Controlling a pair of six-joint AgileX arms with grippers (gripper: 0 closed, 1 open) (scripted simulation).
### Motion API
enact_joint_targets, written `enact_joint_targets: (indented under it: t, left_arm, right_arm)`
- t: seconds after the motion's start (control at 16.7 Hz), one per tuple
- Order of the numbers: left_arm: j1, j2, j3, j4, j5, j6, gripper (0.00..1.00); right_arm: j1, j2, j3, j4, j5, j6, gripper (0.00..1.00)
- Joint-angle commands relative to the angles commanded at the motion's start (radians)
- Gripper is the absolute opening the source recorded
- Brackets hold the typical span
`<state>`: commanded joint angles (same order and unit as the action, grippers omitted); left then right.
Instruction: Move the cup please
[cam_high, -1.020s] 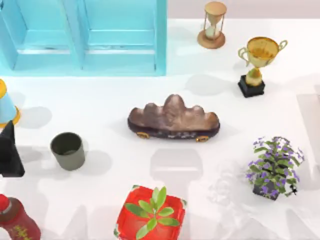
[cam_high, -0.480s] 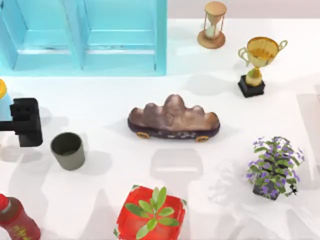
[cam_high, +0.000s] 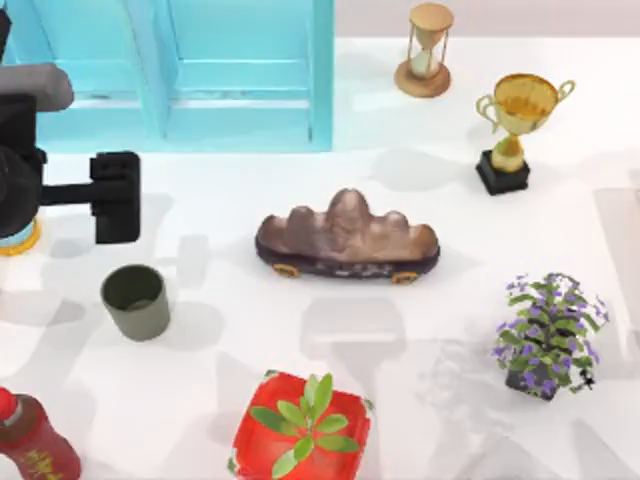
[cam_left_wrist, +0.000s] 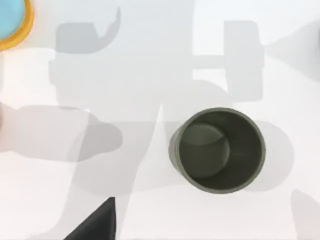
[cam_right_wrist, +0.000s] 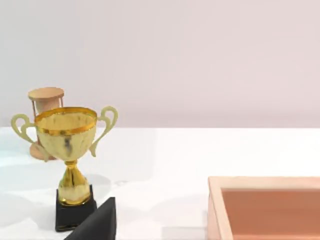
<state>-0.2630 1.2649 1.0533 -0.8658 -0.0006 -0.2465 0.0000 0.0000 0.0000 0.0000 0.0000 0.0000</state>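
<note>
Left claw (cam_high: 115, 197) above cup (cam_high: 135, 301)

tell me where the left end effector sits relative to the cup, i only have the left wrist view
Observer: In the top view the left end effector is on the far side of the cup, toward the blue cabinet, and is not touching it.
Operator: anything close on the cup's right
Observer: A brown rock-shaped ornament lies to its right, with bare table between them.
Operator: and toward the front edge
Observer: A red pot with a green plant stands there, to the right of the cup and apart from it.
</note>
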Motion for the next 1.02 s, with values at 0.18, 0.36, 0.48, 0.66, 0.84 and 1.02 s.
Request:
enact_joint_targets:
  t: [0.18, 0.36, 0.48, 0.66, 0.84, 1.02]
  left_arm:
    - [-0.038, 0.176, 0.148, -0.122, 0.000, -0.036, 1.00]
    - [-0.073, 0.347, 0.290, -0.238, 0.000, -0.068, 1.00]
    - [-0.093, 0.444, 0.371, -0.305, -0.001, -0.087, 1.00]
    - [-0.114, 0.544, 0.454, -0.373, -0.001, -0.107, 1.00]
    - [-0.122, 0.581, 0.486, -0.399, 0.000, -0.114, 1.00]
    - [-0.122, 0.581, 0.486, -0.399, 0.000, -0.114, 1.00]
  right_arm:
    - [0.000, 0.000, 0.000, 0.000, 0.000, 0.000, 1.00]
    - [0.000, 0.000, 0.000, 0.000, 0.000, 0.000, 1.00]
    - [0.000, 0.000, 0.000, 0.000, 0.000, 0.000, 1.00]
    - [0.000, 0.000, 0.000, 0.000, 0.000, 0.000, 1.00]
    - [0.000, 0.000, 0.000, 0.000, 0.000, 0.000, 1.00]
    - [0.000, 0.000, 0.000, 0.000, 0.000, 0.000, 1.00]
